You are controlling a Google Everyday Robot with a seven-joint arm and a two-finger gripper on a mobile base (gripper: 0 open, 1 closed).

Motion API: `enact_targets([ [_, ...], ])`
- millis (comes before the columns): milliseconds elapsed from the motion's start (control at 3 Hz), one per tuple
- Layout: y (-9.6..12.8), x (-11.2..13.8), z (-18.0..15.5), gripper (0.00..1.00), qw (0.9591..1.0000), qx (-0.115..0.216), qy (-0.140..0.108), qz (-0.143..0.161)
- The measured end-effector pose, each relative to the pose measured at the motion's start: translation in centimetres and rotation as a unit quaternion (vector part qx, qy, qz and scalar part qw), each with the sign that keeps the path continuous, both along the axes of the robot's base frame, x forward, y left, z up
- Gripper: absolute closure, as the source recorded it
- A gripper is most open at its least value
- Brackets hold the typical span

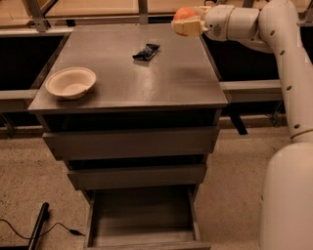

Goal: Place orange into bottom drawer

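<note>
The orange is held in my gripper, lifted above the far right part of the cabinet top. The fingers are shut around the fruit, and the pale pads cover its lower half. The white arm reaches in from the right. The bottom drawer is pulled open at the foot of the cabinet and its tray looks empty. The two wider drawers above it are closed.
A beige bowl sits on the left of the cabinet top. A black snack wrapper lies near the far middle. My white base stands right of the cabinet. A black cable and stick lie on the floor at the lower left.
</note>
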State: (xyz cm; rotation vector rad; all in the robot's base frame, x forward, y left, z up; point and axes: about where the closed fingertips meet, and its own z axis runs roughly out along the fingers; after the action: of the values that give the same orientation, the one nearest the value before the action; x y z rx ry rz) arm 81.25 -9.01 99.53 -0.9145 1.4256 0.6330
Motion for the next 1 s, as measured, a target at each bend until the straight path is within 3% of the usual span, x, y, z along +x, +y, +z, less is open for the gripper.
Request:
enact_targets([
  [333, -3.2, -7.8, 0.1, 1.00, 0.9995, 0.006, -0.023, 0.018],
  [667, -2.9, -7.7, 0.3, 1.00, 0.9995, 0.007, -0.025, 0.019],
  [1000, -2.0, -9.2, -0.8, 1.00, 0.9989, 0.011, -0.031, 0.033],
])
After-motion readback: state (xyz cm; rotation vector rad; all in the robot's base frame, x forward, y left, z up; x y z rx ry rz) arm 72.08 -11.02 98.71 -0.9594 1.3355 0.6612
